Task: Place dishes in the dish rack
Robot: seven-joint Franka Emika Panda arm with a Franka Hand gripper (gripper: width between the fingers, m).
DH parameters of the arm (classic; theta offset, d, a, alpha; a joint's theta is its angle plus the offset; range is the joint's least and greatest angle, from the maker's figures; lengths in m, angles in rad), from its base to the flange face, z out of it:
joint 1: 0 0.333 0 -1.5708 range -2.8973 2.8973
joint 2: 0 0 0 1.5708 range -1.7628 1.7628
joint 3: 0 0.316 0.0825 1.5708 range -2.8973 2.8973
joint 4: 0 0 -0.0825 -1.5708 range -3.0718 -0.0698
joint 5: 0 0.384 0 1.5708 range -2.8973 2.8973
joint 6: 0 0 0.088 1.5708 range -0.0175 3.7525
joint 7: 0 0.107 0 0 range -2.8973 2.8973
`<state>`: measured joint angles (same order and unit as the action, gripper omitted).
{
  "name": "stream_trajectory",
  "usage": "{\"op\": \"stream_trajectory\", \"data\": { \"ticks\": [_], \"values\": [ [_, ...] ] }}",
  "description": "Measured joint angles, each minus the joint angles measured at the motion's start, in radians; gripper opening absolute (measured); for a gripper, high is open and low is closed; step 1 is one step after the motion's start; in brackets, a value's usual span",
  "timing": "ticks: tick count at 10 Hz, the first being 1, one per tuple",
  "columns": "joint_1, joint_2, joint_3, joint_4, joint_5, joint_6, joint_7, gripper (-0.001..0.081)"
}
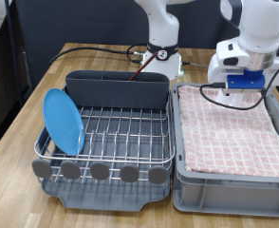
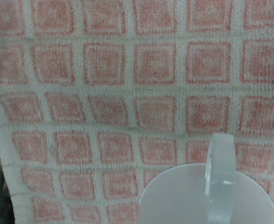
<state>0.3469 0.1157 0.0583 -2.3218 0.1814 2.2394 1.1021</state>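
Observation:
The dish rack is a dark grey tray with a wire grid on the exterior view's left. Its tall cutlery box is at the back and its round tabs are along the front. The light-blue plate stands on edge in the rack's left side. The gripper hangs over the far end of the grey bin; its fingers do not show. In the wrist view the white mug, handle showing, lies on the pink checked cloth. The wooden spoon's handle sticks up out of the cutlery box.
The cloth-lined bin stands right beside the rack on the exterior view's right. The robot's own base and cables sit behind the rack. The wooden table runs to an edge at the left.

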Motion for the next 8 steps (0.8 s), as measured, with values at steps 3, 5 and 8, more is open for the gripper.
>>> {"op": "stream_trajectory", "data": {
  "ticks": [3, 5, 8],
  "values": [
    [0.0, 0.022, 0.0, -0.037, 0.007, 0.066, 0.022, 0.0802],
    [0.0, 0.029, 0.0, -0.058, 0.011, 0.091, 0.022, 0.0802],
    [0.0, 0.032, 0.0, -0.079, 0.017, 0.104, 0.022, 0.0802]
  ]
}}
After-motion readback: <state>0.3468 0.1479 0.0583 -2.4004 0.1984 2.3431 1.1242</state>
